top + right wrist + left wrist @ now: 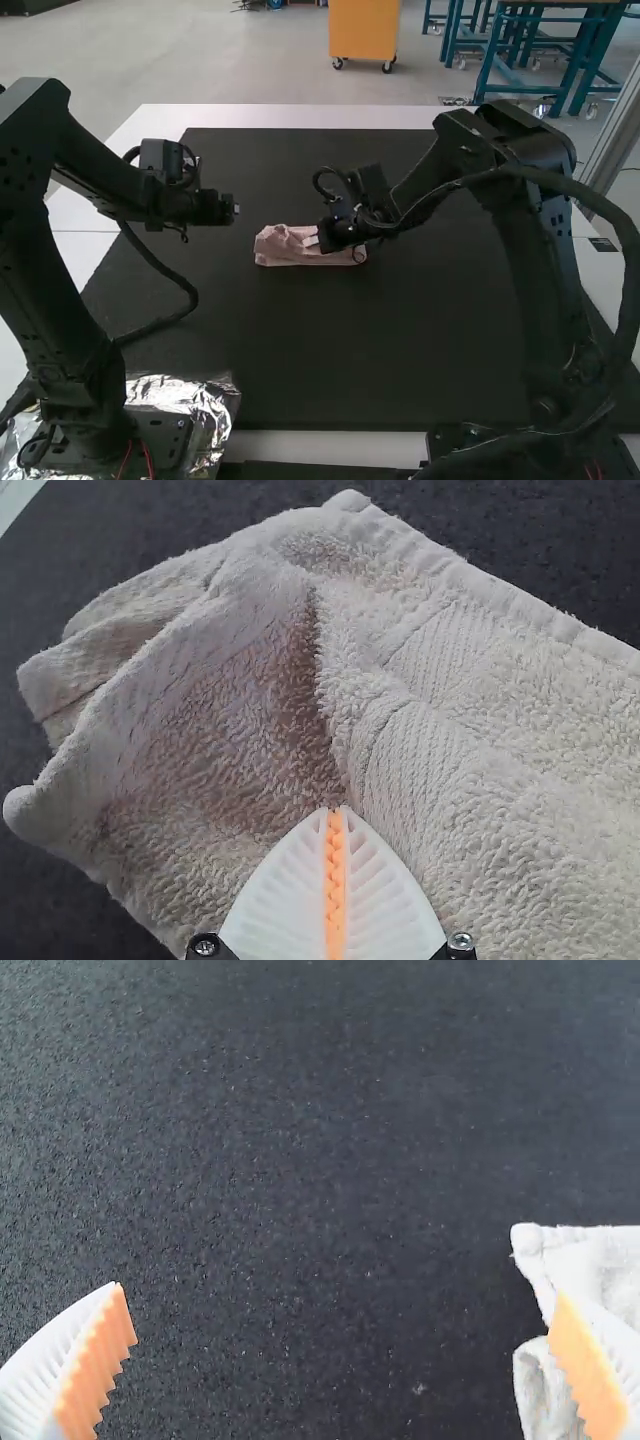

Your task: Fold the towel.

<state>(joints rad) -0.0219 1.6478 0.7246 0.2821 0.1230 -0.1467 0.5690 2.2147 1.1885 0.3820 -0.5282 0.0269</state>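
Note:
In the high view the pink towel (290, 245) lies as a narrow, folded strip, its left end rumpled. My left gripper (234, 210) is just beyond its left end, and my right gripper (314, 240) is over its middle. The left wrist view has my left gripper (340, 1360) wide open above the mat, one finger overlapping the towel's edge (545, 1400). In the right wrist view, my right gripper (335, 815) is shut, fingertips against the towel (220, 720); a crease runs from the tips through the cloth, and layered corners lie off to one side.
A dark mat (350, 350) covers most of the white table (300, 116). Crumpled foil (205, 405) lies around the left arm's base. Both arms reach in over the mat from opposite sides, their grippers fairly close together.

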